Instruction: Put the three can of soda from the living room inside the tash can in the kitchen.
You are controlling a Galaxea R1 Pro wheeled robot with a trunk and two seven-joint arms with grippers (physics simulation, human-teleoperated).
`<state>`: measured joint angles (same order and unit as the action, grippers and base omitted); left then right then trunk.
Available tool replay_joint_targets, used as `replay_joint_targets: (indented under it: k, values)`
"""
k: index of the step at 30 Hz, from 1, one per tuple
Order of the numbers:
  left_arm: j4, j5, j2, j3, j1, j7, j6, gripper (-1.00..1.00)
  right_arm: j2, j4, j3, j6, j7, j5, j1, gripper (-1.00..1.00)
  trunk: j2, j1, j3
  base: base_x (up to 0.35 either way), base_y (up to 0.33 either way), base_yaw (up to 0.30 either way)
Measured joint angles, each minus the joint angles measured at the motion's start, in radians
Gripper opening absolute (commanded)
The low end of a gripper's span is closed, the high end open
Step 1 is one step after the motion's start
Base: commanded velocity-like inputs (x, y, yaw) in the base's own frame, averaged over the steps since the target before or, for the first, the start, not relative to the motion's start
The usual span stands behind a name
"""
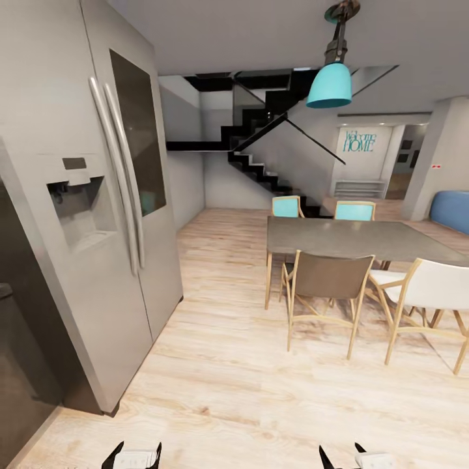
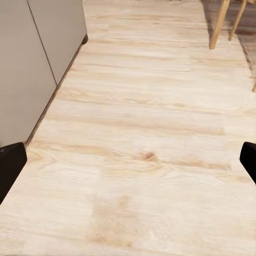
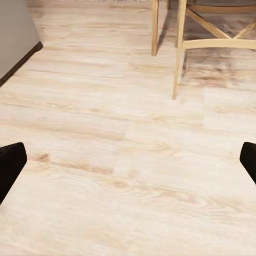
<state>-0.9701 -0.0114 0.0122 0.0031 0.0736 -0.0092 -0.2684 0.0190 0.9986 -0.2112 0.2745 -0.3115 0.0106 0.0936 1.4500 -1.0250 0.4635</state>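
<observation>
At the head view's left stood the fridge [image 1: 98, 215], its top cut off by the frame and its two long handles [image 1: 120, 176] running down the middle beside a water dispenser [image 1: 78, 208]. Against its near side a dark cabinet [image 1: 19, 352] showed only as a sliver, too cropped to make out more. Light wood floor [image 1: 247, 391] spread ahead to a grey table [image 1: 352, 238] with chairs around it: a brown one [image 1: 326, 280] and a white one [image 1: 430, 286] on the near side, the white one clipped by the right edge, and two teal ones [image 1: 355, 210] behind, mostly hidden by the tabletop. A teal lamp [image 1: 330, 85] hung above, its mount cropped at the top. Farther back rose a dark staircase [image 1: 260, 156], and a teal wall sign [image 1: 359, 141] read "Welcome HOME". A blue shape [image 1: 451, 210] at the right edge was cut off and could not be identified.

Both grippers peeked in at the bottom edge, left gripper [image 1: 131, 454] and right gripper [image 1: 352, 457], mostly out of frame. In the left wrist view its fingertips [image 2: 10, 165] sat at opposite edges, spread wide over bare floor beside the fridge base [image 2: 32, 69]. The right fingertips [image 3: 10, 162] were likewise wide apart and empty, with chair legs [image 3: 178, 53] beyond.

So this was the kitchen, and no soda cans or trash can were to be seen.
</observation>
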Motion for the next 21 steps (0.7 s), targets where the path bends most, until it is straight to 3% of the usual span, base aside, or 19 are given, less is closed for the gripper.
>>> replay_joint_targets:
  k: [21]
  values:
    - [0.001, -0.001, 0.0, -0.004, 0.0, 0.001, 0.0, 1.0, -0.001, -0.009, 0.004, 0.0, 0.0, 0.0, 0.0, 1.0, 0.0, 0.0, -0.019, 0.0, 0.0, 0.209]
